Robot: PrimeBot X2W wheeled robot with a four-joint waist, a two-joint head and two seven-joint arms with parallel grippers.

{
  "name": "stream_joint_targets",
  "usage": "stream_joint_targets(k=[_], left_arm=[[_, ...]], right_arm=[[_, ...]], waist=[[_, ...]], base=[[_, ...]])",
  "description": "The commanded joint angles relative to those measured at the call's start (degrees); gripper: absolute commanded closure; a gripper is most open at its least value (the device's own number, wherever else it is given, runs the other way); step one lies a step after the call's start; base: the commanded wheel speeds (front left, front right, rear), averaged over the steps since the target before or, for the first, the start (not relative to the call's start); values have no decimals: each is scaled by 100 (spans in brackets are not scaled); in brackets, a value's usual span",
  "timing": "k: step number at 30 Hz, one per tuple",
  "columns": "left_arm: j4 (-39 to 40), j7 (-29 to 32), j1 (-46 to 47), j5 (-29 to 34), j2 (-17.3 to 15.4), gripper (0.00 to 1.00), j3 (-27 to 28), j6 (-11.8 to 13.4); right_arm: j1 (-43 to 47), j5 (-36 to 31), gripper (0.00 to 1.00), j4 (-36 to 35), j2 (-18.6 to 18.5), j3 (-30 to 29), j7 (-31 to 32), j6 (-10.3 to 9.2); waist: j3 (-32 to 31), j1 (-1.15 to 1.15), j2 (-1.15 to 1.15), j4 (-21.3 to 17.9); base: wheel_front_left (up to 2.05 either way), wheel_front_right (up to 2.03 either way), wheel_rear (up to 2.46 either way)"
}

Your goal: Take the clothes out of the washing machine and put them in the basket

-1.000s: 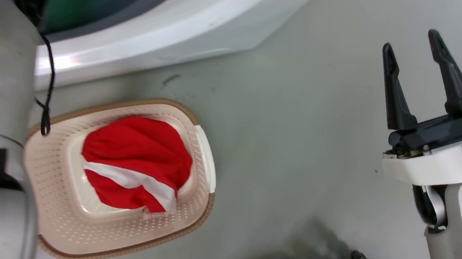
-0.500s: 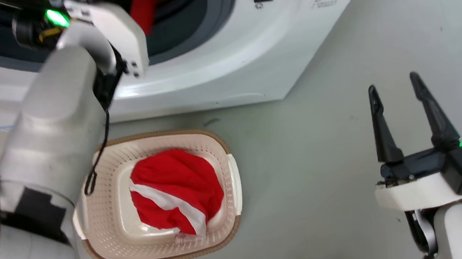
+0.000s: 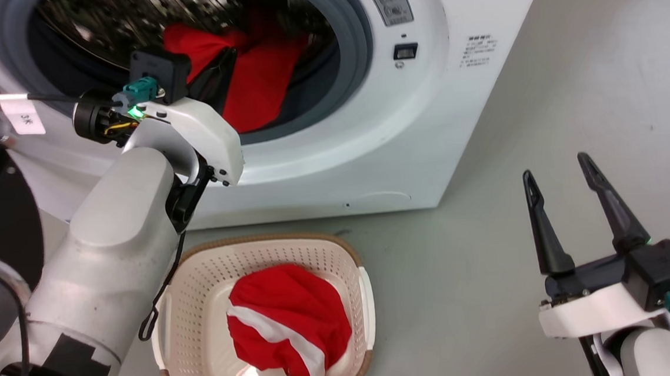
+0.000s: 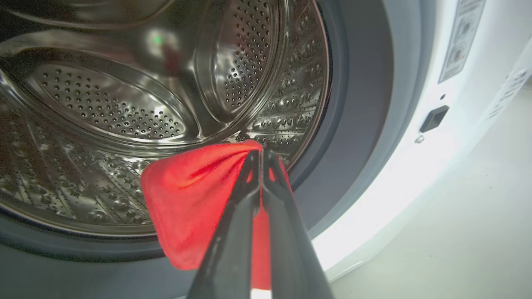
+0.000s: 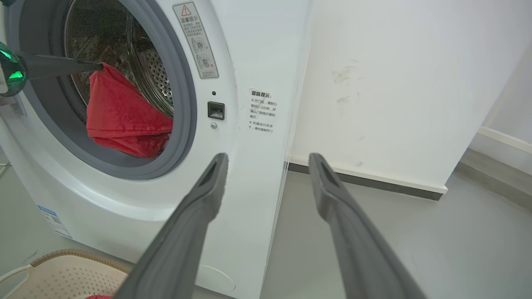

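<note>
In the head view, the washing machine (image 3: 471,113) is seen across the top, its opening toward 11 o'clock. The left gripper (image 3: 230,54) is reached into that opening, and a red cloth (image 3: 262,81) is hung from it. The basket (image 3: 256,242) is set on the floor at 6 o'clock, just in front of the machine, and a red-and-white garment (image 3: 289,327) is already laid in it. The right gripper (image 3: 554,165) is held at 4 o'clock, well apart from everything, its fingers spread wide with nothing between them. In the left wrist view, the left fingers are pressed together on a gathered corner of the red cloth at the centre, and the rest is hung toward 7 o'clock across the lip of the steel drum (image 4: 104,112), in front of the grey rubber ring (image 4: 361,104). The step in hand is judged to be the drawing-out of this cloth. The pinch should be kept firm and the cloth lifted clear of the ring before it is pulled outward, so that no fold is snagged. It should be let go only once it is brought over the basket. In the right wrist view, the cloth is shown at 10 o'clock inside the ring and a corner of the basket is glimpsed at 7 o'clock — a short downward carry is thought enough.
</note>
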State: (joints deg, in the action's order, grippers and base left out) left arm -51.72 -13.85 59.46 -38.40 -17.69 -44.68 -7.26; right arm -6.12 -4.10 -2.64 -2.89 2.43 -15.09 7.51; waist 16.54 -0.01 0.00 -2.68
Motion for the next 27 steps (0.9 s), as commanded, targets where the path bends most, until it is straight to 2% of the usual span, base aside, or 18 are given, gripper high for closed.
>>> stream_joint_targets(k=[1,10,27], left_arm=[[142,-50,-119,26,-35,100,2,45],[1423,12,-571,76,-465,100,33,436],[4670,714,-1519,140,-1558,100,208,1591]], right_arm=[[95,-24,0,21,3,-2,-11,-4],[365,26,0,82,5,24,-11,-5],[568,98,0,152,5,34,-11,-5]], waist=[[-197,1,0,97],[-634,1,0,194],[-973,1,0,215]], base=[[0,0,0],[0,0,0],[0,0,0]])
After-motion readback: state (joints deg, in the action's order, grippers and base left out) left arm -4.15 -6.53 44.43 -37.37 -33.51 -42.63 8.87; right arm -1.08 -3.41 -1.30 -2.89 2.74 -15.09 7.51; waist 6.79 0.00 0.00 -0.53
